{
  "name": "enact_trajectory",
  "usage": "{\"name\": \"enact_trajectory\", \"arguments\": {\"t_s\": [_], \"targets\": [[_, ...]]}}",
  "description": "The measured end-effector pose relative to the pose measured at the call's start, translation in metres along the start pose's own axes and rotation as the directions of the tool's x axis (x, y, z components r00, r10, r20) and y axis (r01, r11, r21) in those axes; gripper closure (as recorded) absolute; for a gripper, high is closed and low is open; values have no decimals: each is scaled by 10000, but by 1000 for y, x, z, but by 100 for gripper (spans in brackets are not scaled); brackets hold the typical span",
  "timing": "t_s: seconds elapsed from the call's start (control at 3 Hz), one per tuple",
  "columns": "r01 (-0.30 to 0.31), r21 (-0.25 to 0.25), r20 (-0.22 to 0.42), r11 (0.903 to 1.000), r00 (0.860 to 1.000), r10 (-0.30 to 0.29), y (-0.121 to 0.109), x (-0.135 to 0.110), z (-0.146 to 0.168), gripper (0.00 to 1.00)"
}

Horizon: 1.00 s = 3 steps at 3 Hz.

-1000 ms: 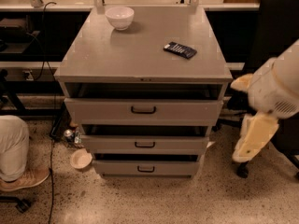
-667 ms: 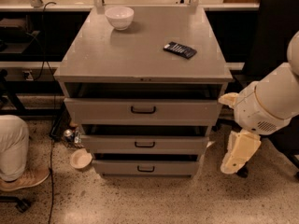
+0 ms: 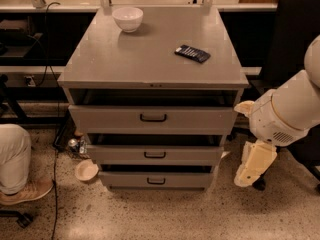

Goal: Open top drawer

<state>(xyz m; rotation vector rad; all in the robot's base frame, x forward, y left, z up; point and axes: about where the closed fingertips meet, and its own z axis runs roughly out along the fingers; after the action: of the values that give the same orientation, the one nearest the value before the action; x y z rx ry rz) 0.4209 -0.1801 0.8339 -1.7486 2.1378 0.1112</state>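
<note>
Grey metal cabinet sits at centre frame, seen from above and in front. Top drawer is directly under the cabinet top and has the tallest front of the three; its small dark bar handle sits at mid-front. A dark gap shows between the cabinet top and the upper edge of this front, so the drawer stands slightly out, not pulled far. Two shallower drawers below, middle drawer and bottom drawer, each show a similar dark gap above.

On the cabinet top: white bowl at upper left, flat dark object toward the right, well apart from the bowl.

Robot arm enters from the right edge, bulky and white. Gripper hangs below it at lower right, pointing down at the floor, beside the cabinet's right side near the middle and bottom drawers, touching neither. It is well clear of the top drawer's handle. Gripper state: open.

Lower left: a person's leg and shoe. A small round dish lies on the speckled floor by the cabinet's left foot
</note>
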Motion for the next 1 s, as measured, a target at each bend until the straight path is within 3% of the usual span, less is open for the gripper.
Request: {"name": "enact_trajectory", "arguments": {"t_s": [0.67,1.0], "targets": [[123,650,-799,9978,9968,-71,-48,31,98,0],[468,1610,-688,9858,9970,-361,-99,25,133,0]]}}
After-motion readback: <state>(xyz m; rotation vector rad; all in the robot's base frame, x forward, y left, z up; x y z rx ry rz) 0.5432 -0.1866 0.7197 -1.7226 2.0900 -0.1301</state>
